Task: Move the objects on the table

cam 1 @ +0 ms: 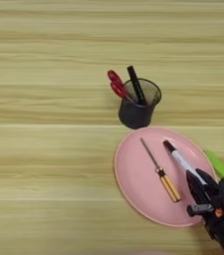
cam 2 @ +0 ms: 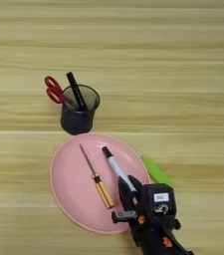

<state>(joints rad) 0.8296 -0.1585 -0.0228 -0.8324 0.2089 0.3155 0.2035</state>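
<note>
Right gripper [cam 2: 126, 191] comes in from the bottom edge, black body with a white label and orange bits, sitting over the near-right rim of the pink plate [cam 2: 66, 187]. Its two black fingers [cam 2: 125, 193] are at the near end of the black marker [cam 2: 116, 168]; looks like they are closed around it, but whether it is a firm grasp or just contact cannot be told from either view. The marker lies tilted on the plate, whitish label band in the middle, black tip pointing far-left. Just left of it on the plate lies a screwdriver [cam 2: 96, 177], yellow-orange handle near, thin metal shaft pointing far-left, roughly parallel to the marker, not touching it. A green object [cam 2: 157, 172] pokes out beside the plate's right rim, partly behind the gripper; cannot tell what it is. Further away, just beyond the plate's far rim, stands a dark translucent cup [cam 2: 77, 119], upright. In it: red-handled scissors [cam 2: 54, 90], handles up and leaning left over the rim, and a slim black pen [cam 2: 76, 89], leaning far-left. All rests on the table [cam 2: 183, 60], light-tan with horizontal wood-grain stripes.
</note>
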